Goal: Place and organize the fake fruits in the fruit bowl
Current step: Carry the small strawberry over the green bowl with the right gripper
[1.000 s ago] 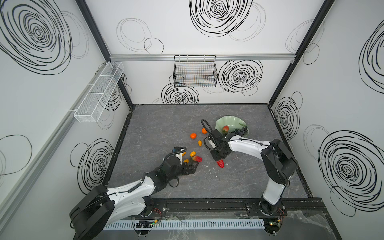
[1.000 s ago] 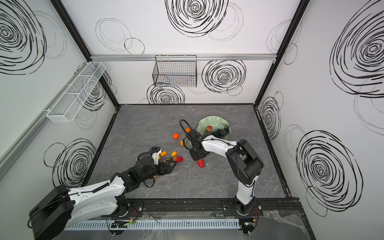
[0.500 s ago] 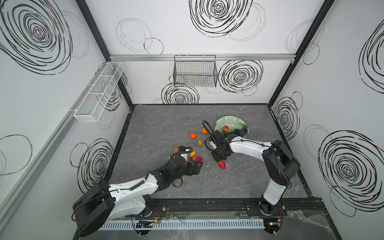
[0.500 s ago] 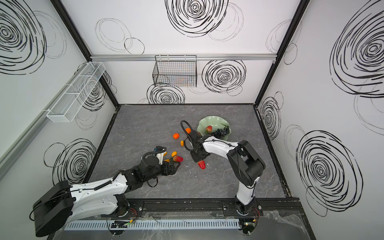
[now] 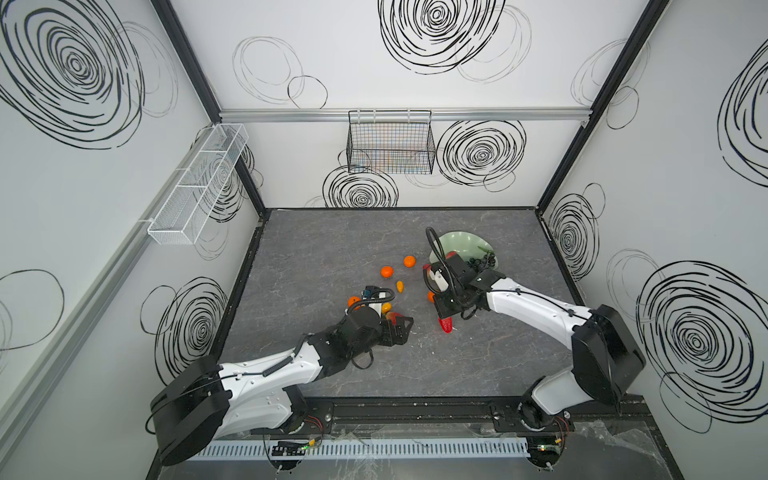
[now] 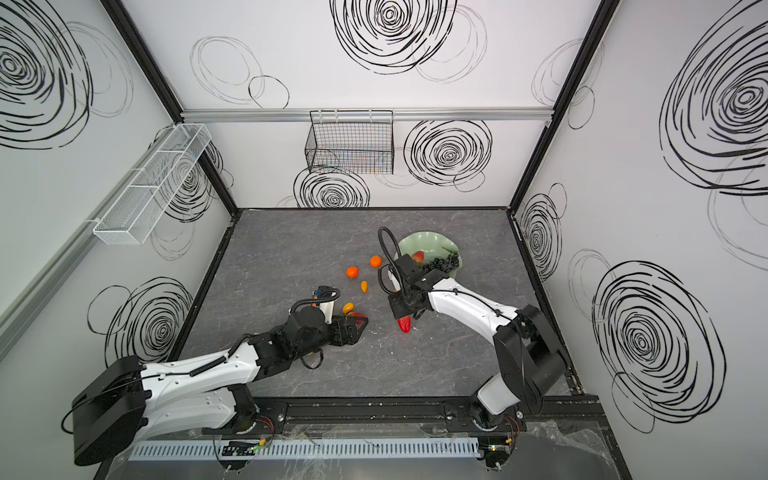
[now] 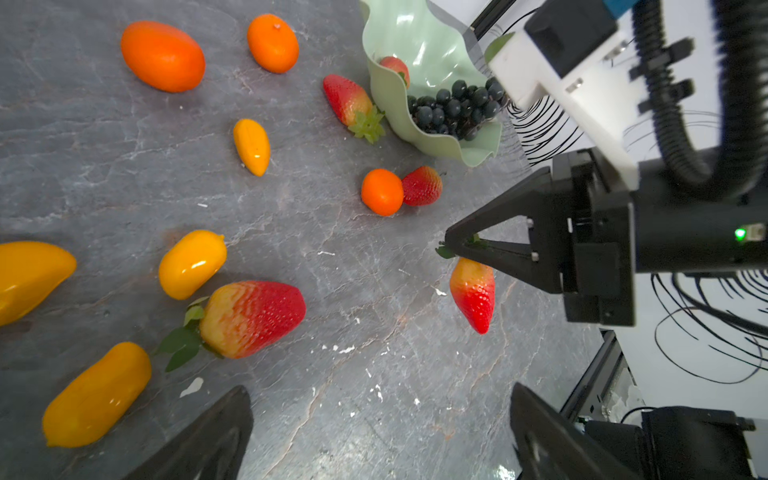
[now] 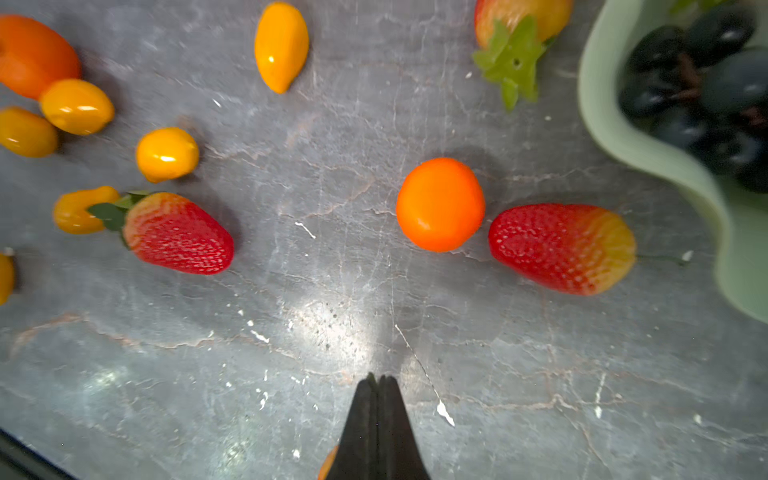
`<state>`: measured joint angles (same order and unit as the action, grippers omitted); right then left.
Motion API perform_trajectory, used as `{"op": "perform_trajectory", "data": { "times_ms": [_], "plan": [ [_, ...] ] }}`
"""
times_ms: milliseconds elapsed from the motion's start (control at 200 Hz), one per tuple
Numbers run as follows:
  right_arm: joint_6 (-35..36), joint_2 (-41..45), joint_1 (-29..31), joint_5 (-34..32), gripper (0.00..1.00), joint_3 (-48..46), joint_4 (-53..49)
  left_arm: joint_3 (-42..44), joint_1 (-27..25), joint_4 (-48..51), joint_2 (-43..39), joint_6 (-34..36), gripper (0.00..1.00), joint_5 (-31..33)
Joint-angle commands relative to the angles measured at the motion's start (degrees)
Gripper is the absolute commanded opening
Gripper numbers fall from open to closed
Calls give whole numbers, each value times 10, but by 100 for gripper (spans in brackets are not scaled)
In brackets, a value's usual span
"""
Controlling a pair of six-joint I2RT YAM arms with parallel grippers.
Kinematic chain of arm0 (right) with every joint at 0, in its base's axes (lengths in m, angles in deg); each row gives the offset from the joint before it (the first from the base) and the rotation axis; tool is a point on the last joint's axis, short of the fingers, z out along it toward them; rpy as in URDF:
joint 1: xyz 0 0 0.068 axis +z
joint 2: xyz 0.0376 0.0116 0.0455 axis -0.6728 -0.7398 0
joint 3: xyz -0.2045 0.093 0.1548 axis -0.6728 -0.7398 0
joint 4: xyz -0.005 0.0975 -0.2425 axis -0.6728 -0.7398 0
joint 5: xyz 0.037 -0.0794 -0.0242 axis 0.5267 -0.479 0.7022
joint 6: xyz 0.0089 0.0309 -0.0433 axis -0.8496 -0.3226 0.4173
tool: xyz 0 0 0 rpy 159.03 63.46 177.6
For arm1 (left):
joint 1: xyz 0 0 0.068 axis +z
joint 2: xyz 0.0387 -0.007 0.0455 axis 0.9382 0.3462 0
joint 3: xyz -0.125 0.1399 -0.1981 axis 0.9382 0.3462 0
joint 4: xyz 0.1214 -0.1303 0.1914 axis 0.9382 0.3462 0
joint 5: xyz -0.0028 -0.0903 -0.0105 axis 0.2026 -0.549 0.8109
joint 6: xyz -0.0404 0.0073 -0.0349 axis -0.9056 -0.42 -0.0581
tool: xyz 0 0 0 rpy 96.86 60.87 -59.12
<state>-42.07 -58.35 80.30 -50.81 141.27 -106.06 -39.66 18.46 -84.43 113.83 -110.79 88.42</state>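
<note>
Carrying step: the right gripper [image 7: 451,246], jaws pinched shut on the leafy cap of a strawberry [image 7: 473,293] that hangs short of the fruit bowl [image 7: 388,99], should travel slowly and release low over the bowl, since so thin a hold may slip; the left gripper [image 7: 380,390] gapes wide and empty.

The worktop [image 5: 332,249] is dark grey, veined like stone and flecked with white scuffs. Straight ahead of the right jaws lies a small round orange fruit [image 8: 440,204]. It is just beside a strawberry [image 8: 561,248] on the side toward the mint-green fruit bowl [image 8: 744,266], which stands on the worktop further off to that same side. A second strawberry [image 8: 523,20] lies beyond them, its green cap just beside the bowl's wall. Just ahead of the left jaws lies a leafy strawberry [image 7: 249,318] with several yellow kumquats [image 7: 192,264] close round it; one more kumquat [image 7: 251,145] and two tangerines [image 7: 162,56] lie farther out in front of those jaws, each apart from the others
</note>
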Motion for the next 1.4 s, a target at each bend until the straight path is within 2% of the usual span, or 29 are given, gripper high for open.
{"op": "perform_trajectory", "data": {
  "times_ms": [0,220,385,605,815,961,1106,1241,1396],
  "plan": [
    [-19,40,-20,26,0,-13,36,-15,-3,-13,9,16,99,3],
    [-60,92,-84,74,0,-35,77,-23,-3,-43,27,18,99,3],
    [-107,99,-130,119,0,-38,106,-42,-3,-66,54,20,99,14],
    [-176,73,-164,99,0,-14,124,-60,-4,-98,92,19,99,19],
    [-161,26,-180,88,0,38,94,-89,-2,-112,120,28,99,30],
    [-158,-3,-211,151,0,52,112,-112,8,-115,139,32,99,26],
    [-159,-26,-237,165,0,67,134,-124,21,-124,150,24,99,16],
    [-153,-70,-253,155,0,113,109,-129,24,-124,157,26,99,14],
    [-175,-112,-256,166,0,138,122,-121,29,-128,159,24,99,15]
  ]
}}
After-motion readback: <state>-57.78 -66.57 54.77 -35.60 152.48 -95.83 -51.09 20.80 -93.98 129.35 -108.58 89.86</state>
